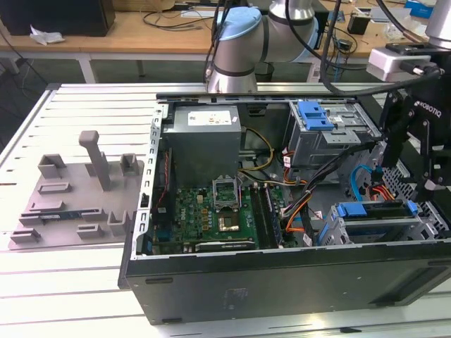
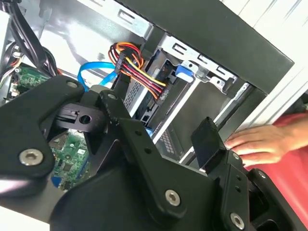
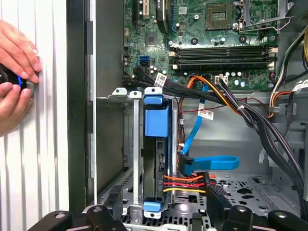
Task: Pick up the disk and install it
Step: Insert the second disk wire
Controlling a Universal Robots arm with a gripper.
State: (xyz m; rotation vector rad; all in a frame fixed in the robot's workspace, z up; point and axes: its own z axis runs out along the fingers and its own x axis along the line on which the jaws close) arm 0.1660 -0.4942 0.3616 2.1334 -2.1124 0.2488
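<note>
Silver hard disk with blue plastic rails (image 3: 156, 122) stands edge-on inside the grey metal drive cage (image 3: 136, 144) of an open black computer case (image 1: 282, 282) on the white slatted table (image 1: 56, 282). The robot's jaws hang wide and empty, flanking its near end.

I see my arm (image 1: 236, 42) with its big joint high at the back, the links running across to the exterior view's right. The gripper (image 1: 407, 176) hangs there pointing down, jaws spread wide, nothing between them. In the first wrist view the fingers (image 3: 115, 202) stand well apart; in the second wrist view one pad (image 2: 208, 140) is bare.
</note>
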